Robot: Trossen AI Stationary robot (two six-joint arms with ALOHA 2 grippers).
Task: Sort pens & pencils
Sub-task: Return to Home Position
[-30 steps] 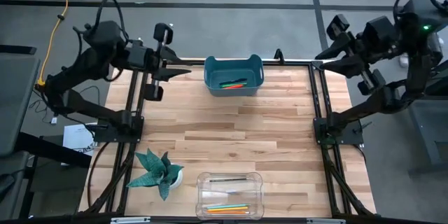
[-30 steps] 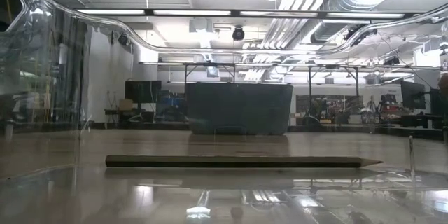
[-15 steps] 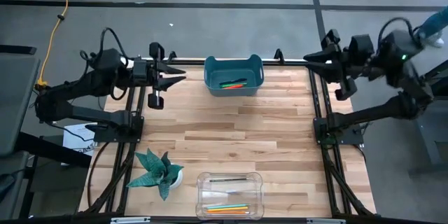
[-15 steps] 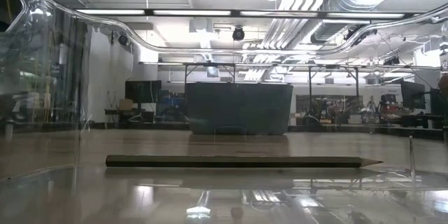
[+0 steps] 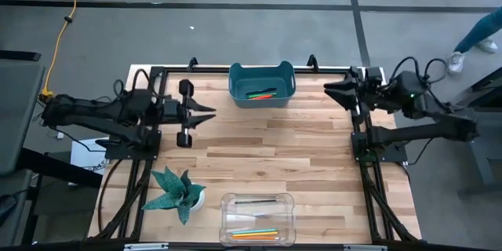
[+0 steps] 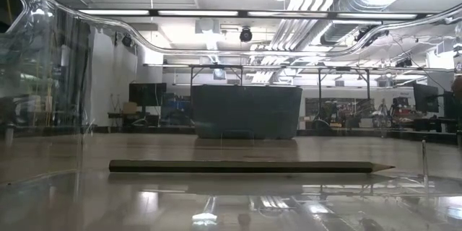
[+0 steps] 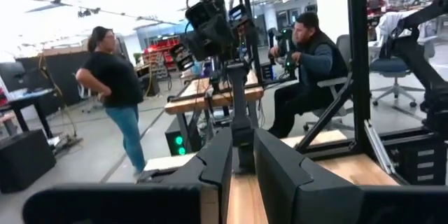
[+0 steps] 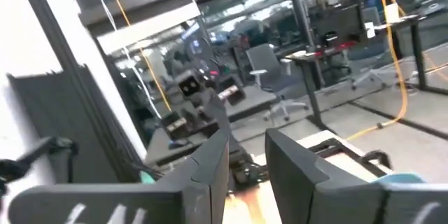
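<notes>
My left gripper [image 5: 210, 114] hangs over the table's left side, fingers slightly parted on nothing. My right gripper [image 5: 328, 89] sits at the far right, likewise parted and empty. The pens [image 5: 261, 93] lie in the blue bin [image 5: 233, 85] between them, at the far edge. The pencils [image 5: 255, 233] lie left-to-right in the clear bin [image 5: 259, 215] at the near edge, well apart from both, my left arm slightly nearer. Judging by this, no pick remains.

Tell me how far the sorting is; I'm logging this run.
Done: pens lie in the teal bin, pencils in the transparent bin; no loose stick shows on the table. In hand: nothing; left hand and right hand sit empty at the table's sides. Left: seemingly nothing to sort.
</notes>
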